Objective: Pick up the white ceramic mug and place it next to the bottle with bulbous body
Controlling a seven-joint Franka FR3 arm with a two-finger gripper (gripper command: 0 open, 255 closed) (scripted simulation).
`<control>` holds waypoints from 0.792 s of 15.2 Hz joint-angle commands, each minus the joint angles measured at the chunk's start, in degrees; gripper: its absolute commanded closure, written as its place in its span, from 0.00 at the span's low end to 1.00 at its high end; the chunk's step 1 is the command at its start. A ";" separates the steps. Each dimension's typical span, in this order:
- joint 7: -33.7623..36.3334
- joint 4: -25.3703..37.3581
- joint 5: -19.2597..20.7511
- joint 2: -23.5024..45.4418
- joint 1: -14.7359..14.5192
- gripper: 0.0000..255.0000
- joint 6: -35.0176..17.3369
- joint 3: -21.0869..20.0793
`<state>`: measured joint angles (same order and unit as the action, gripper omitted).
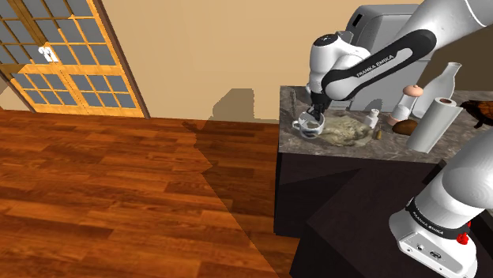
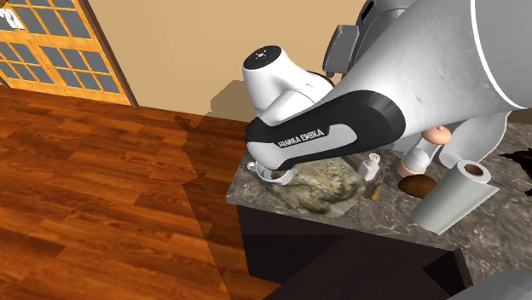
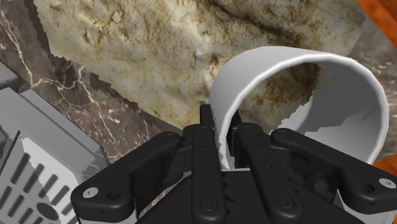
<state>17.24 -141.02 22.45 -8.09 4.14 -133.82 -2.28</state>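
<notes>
White round mug with blue markings (image 1: 309,128) at the shoulder view's left end of dark marbled tabletop (image 1: 387,145), beside beige lumpy mass (image 1: 345,131), black pincer (image 3: 223,140) clamped on its rim wall, one finger inside, one outside.

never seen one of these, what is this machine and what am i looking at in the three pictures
It is a white robot arm on a box stand, ending in a black two-finger gripper. One picture looks from beside the stand, one from another spot nearby, and one from a camera on the hand. On the dark marbled counter are a white mug, a beige lumpy mass, a paper towel roll and a tall pale bottle. The fingers pinch the mug's wall, one inside, one outside.
</notes>
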 commanded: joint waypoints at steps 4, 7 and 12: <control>-1.66 1.55 -1.39 -2.30 -0.34 1.00 3.61 -0.02; -2.63 2.64 -2.16 -3.62 -0.53 1.00 5.92 -0.02; -4.11 4.73 -3.23 -5.55 -0.80 1.00 9.75 -0.02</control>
<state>13.53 -136.57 19.38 -13.16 3.32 -124.74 -2.39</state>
